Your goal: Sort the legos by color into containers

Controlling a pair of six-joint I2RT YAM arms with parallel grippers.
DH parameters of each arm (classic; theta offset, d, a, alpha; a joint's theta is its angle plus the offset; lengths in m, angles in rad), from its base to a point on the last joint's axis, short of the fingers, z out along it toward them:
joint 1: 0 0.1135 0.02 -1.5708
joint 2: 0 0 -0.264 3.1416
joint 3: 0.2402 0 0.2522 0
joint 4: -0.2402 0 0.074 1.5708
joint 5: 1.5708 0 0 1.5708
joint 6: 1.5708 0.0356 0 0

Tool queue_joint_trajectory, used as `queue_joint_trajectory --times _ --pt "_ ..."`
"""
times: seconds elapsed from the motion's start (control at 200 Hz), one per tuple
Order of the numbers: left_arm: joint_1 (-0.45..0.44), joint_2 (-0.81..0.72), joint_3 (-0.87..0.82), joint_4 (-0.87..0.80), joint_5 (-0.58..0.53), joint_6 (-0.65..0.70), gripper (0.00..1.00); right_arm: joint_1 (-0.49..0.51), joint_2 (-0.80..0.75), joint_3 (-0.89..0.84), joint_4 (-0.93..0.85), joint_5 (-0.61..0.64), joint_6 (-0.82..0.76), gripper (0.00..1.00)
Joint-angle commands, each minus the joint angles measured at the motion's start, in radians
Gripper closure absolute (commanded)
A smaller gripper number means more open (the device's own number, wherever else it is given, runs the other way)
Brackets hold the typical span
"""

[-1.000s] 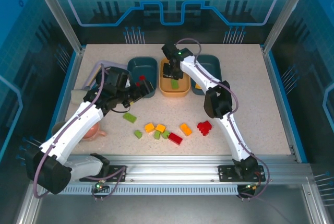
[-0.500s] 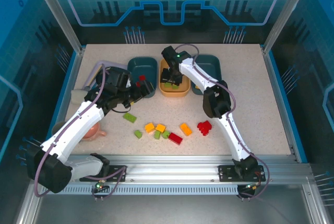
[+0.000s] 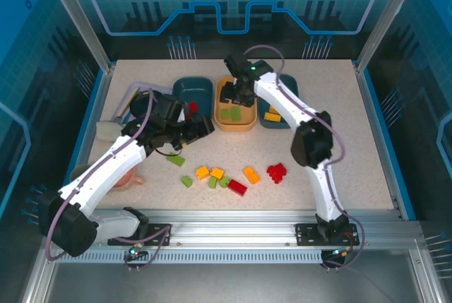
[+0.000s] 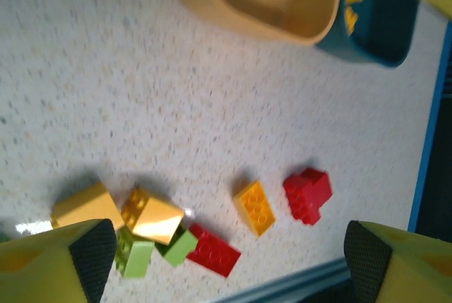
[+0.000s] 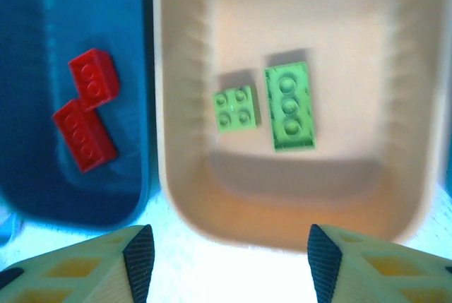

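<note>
Loose legos lie at the table's front middle: green ones, orange ones, a red brick and a red cluster. My left gripper hangs open and empty above the table, left of the orange tray. In its wrist view the left gripper frames an orange lego and the red brick. My right gripper is open over the orange tray. Two green legos lie inside. Two red legos sit in the left teal tray.
The right teal tray holds yellow legos. A pink cup stands by the left arm near the table's left edge. A raised blue rim borders the table on both sides.
My right gripper has opened, and a second green lego now lies in the orange tray. My left gripper has shifted right and toward the front.
</note>
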Motion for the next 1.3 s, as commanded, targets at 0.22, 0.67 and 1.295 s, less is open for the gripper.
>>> queue_joint_trajectory --times 0.22,0.67,1.295 --pt "-0.204 0.121 -0.006 -0.109 0.03 -0.485 0.17 0.214 -0.629 -0.822 0.352 0.045 -0.099 0.34" --pt "-0.441 0.299 -0.03 -0.01 -0.046 -1.0 0.18 0.404 -1.309 -1.27 0.374 0.243 -0.088 0.19" --pt "-0.497 0.56 0.055 0.085 -0.105 -1.119 0.34 0.407 -1.396 -1.262 0.283 0.26 -0.071 0.17"
